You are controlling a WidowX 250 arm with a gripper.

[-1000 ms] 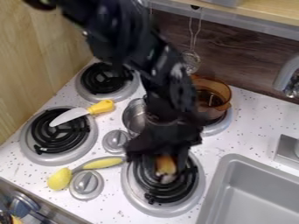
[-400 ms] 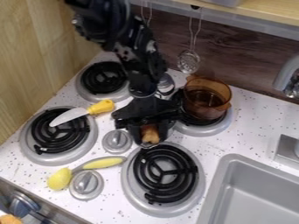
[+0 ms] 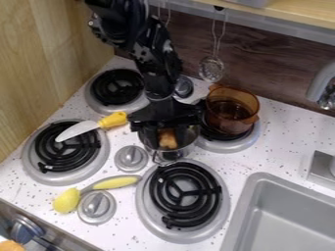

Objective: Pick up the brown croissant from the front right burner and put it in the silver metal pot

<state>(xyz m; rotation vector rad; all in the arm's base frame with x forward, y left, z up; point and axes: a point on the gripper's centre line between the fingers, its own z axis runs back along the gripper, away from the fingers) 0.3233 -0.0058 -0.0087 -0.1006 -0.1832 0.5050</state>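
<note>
Lying across the left burner (image 3: 47, 156), the knife (image 3: 77, 130) is showing a flat, pale blade and a rounded, smooth yellow handle. Below it, the brush (image 3: 118, 182) is resting by the knobs, its slim handle ending in a bulky yellow head. Further right, the black gripper (image 3: 167, 140) is hanging over the steel pot (image 3: 188, 143), its fingers standing slightly apart and seeming, in this shadowed view, to be pinching the brown piece (image 3: 167, 137) between them. That piece is sitting at the pot's mouth, though its exact height is staying unclear. Small and rounded, it is probably weighing little; its smooth-looking sides are inviting a gentle, level squeeze at the middle, since a grip near an end could be letting it roll or slip. Rightward, the amber pot (image 3: 232, 110) is looking glassy, stiff and breakable, its handles offering the safer hold.
</note>
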